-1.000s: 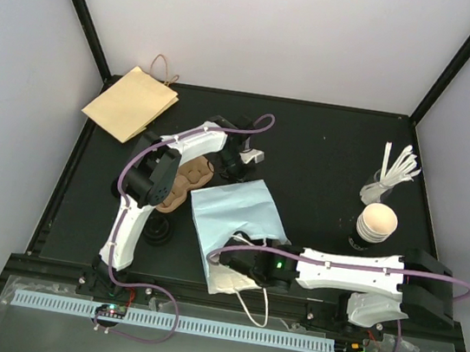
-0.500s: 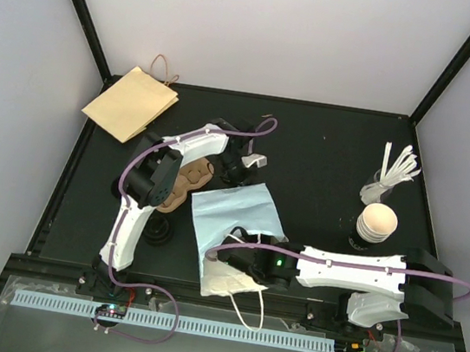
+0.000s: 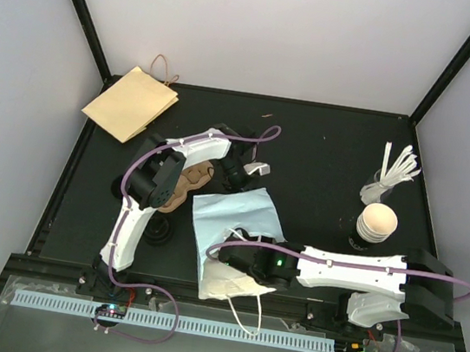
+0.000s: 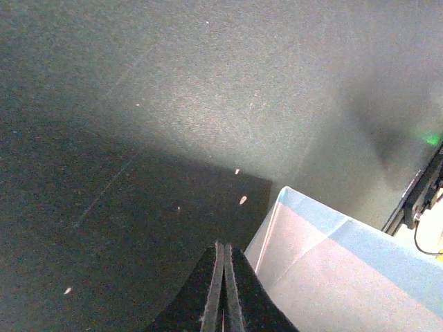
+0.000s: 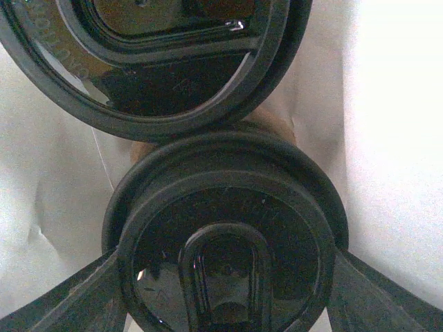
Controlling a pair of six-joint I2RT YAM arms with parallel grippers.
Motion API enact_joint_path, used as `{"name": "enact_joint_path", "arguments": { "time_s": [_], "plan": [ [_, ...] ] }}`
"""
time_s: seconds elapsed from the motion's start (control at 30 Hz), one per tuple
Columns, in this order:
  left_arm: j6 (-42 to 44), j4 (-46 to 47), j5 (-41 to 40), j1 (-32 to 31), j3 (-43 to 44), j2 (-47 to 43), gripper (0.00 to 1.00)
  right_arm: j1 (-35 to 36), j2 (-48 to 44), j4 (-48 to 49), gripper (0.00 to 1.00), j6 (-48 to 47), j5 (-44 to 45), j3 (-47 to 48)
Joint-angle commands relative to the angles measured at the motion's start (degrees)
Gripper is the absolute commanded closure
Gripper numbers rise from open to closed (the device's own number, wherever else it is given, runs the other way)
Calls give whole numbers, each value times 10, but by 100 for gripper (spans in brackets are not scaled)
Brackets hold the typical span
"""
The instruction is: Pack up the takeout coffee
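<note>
Jaws of right gripper [image 5: 225,280] clamped on takeout coffee [image 5: 225,249], lid toward wrist, axis along fingers. Second black lid [image 5: 159,62] just beyond. Bag [image 5: 387,104] walls surround both. Left gripper [image 4: 223,250] closed, empty, beside bag corner.

Black table [image 3: 326,154], pale blue bag [image 3: 231,213], stacked cups [image 3: 377,222]
</note>
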Motion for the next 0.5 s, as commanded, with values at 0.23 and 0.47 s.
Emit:
{"name": "enact_joint_path", "arguments": {
  "time_s": [0.23,0.47],
  "plan": [
    [27,-96,132,-30,-18,-49,98,-17,18,-55,51,83,-28,23],
    [25,-83,128,-33,-40,-32,99,-17,35,-49,52,130,-54,9]
  ]
}}
